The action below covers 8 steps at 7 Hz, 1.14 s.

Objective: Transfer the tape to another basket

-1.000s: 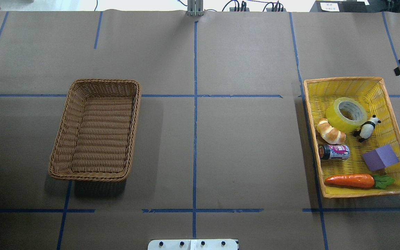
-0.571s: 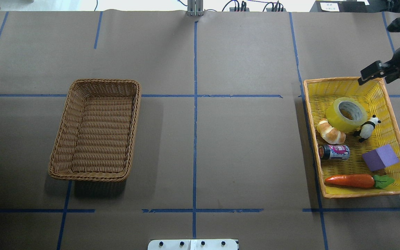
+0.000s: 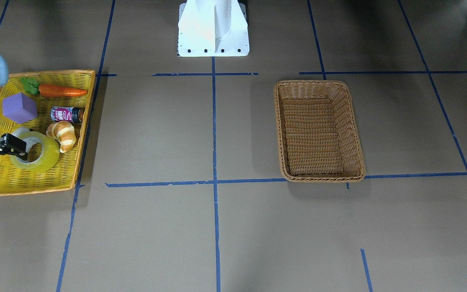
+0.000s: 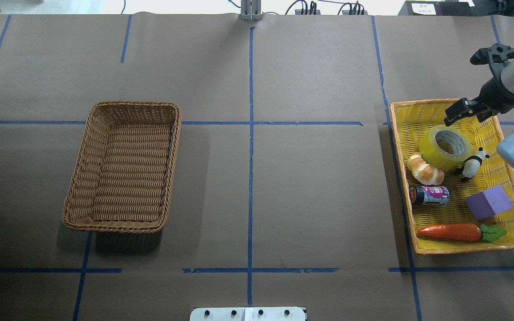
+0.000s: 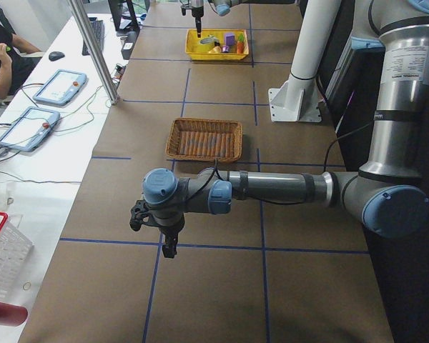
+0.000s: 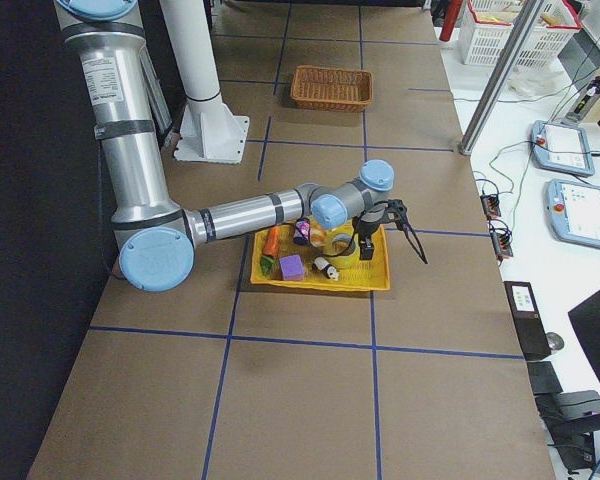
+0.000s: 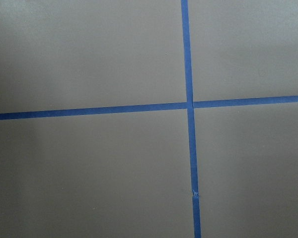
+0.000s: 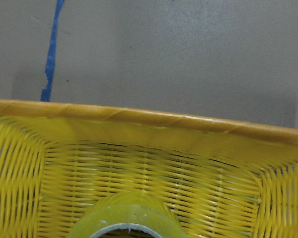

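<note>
The yellow tape roll [image 4: 445, 147] lies tilted in the far part of the shallow yellow tray [image 4: 400, 156], against the croissant; it also shows in the front view [image 3: 35, 152] and at the bottom edge of the right wrist view [image 8: 129, 220]. My right gripper [image 4: 471, 113] is open, over the tray's far end just beyond the tape, and holds nothing. The brown wicker basket [image 4: 174, 147] stands empty on the left half of the table. My left gripper [image 5: 161, 232] shows only in the exterior left view, over bare table far from the basket; I cannot tell whether it is open or shut.
The tray also holds a toy croissant [image 4: 425, 169], a panda figure [image 4: 472, 166], a can [image 4: 429, 195], a purple cube [image 4: 489, 202] and a carrot [image 4: 451, 232]. Brown paper with blue tape lines covers the table between tray and basket.
My right arm has come in from the right edge and moved left and nearer, from beside the tray's far corner to over its far end by the tape. The objects have not moved.
</note>
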Tool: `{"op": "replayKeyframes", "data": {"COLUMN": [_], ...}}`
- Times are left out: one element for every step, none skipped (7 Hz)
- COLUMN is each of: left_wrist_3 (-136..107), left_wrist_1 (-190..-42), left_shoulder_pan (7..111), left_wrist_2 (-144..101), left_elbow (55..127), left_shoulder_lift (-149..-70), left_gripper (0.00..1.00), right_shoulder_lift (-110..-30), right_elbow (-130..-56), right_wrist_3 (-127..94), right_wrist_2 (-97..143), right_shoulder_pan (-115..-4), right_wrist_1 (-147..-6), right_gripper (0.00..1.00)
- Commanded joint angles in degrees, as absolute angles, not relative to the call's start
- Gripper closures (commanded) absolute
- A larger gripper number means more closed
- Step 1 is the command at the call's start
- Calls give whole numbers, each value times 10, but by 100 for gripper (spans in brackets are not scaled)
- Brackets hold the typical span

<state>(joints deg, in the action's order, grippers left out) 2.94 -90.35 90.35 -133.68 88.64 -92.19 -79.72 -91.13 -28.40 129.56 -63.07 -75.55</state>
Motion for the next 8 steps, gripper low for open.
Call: {"op": "replayKeyframes", "data": {"left_wrist_3": [29,29,29,29,29,29,29,29], "left_wrist_1": [-904,-904,-904,-904,-904,-904,-904,-904], "left_shoulder_pan": [904,903,903,904,904,904,904,904], "left_wrist_2": [-1337,-1337,-1337,-1337,-1337,-1338,-1338,-1337], "left_elbow": [887,887,887,887,887,887,887,887], "left_shoulder_lift": [-922,-922,-922,-923,-922,-923,-923,-923], "left_gripper": [0,0,0,0,0,0,0,0], "right_shoulder_lift": [-799,-799,-797,-796,-795,-795,-794,-795], "right_elbow": [-897,-889,-877,-870,-865,-860,-860,-860], "right_wrist_3": [-240,-222,-217,-217,-217,-217,-218,-215], "right_wrist_2": [1296,1296,1296,1296,1296,1296,1297,1298], "right_shoulder_pan": [-628,-622,-612,-606,-599,-599,-599,-599], "right_wrist_1": [-755,-755,-754,-755,-756,-756,-756,-755], "right_gripper": [0,0,0,0,0,1,14,68]}}
